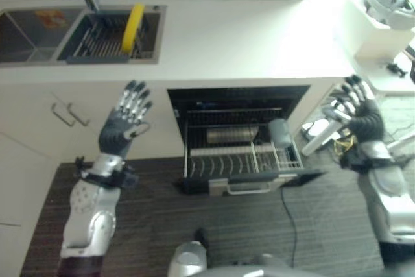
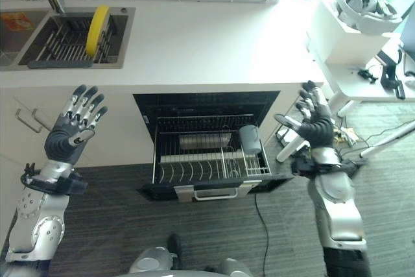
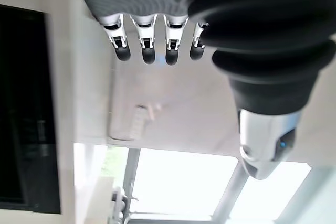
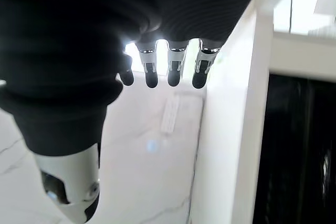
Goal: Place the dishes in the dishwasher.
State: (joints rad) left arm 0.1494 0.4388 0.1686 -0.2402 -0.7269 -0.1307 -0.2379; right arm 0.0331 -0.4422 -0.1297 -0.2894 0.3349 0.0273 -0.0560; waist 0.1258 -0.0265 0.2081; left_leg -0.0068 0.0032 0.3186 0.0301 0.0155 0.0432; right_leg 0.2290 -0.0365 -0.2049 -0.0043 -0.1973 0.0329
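Floor: you have dark striped wood-look flooring (image 1: pixel 155 218) nearest you, running up to the cabinets.
Left hand: your left hand (image 1: pixel 128 116) is raised in front of the white cabinet doors with metal bar handles (image 1: pixel 65 116), fingers straight and spread wide, holding nothing.
Right hand: your right hand (image 2: pixel 316 121) is raised at the counter's right end, fingers likewise spread and empty.
Wrist views: your left wrist view shows the straight dark fingertips (image 3: pixel 148 53) against a pale wall and window; your right wrist view shows the fingertips (image 4: pixel 174 74) beside the white counter edge and the dark dishwasher opening. You see neither sink nor plate there.
Dishwasher: the open black dishwasher (image 1: pixel 237 105) sits between your hands, its wire lower rack (image 1: pixel 241 160) pulled out over the floor. A grey rounded cup (image 1: pixel 280 133) stands at the rack's right side and a steel bowl-like item (image 1: pixel 231 135) lies further back; the front tine rows look free.
Dishes: the yellow round plate (image 1: pixel 133 26) stands on edge in the dark drying rack (image 1: pixel 107 42) inside the steel sink (image 1: pixel 39 34), beyond and above your left hand, well apart from both hands.
Room: the white countertop (image 1: pixel 246 37) lies bare between sink and right end.
Far right: a white side table (image 2: pixel 350 43) carries a white headset (image 2: pixel 364 3).
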